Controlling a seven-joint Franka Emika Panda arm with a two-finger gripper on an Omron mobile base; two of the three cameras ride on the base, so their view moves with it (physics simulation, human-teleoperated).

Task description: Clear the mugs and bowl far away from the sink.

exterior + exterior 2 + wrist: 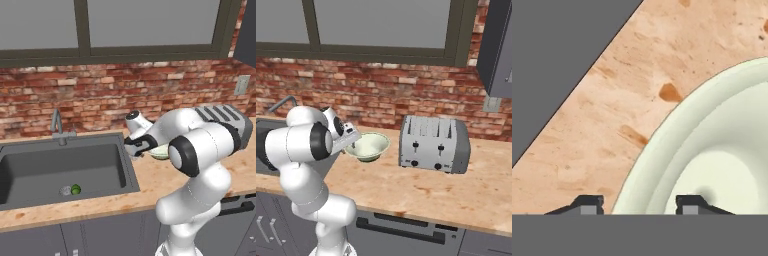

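Note:
The pale cream-green bowl (pixel 371 145) sits on the wooden counter just right of the sink (pixel 65 167); a slice of the bowl (pixel 161 152) peeks out behind my forearm. My gripper (pixel 640 205) points down at the bowl's sink-side edge, open. One fingertip (pixel 592 204) is over bare counter outside the bowl (pixel 712 165), the other over its inside, so the rim lies between them. From the right base camera the gripper (pixel 350 148) sits at the bowl's left rim. The two mugs are out of view.
A grey toaster (pixel 433 142) stands on the counter to the right of the bowl. The faucet (pixel 59 127) rises behind the basin, and a small green object (pixel 75 189) lies by the drain. The brick wall runs behind, with an outlet (pixel 491 104).

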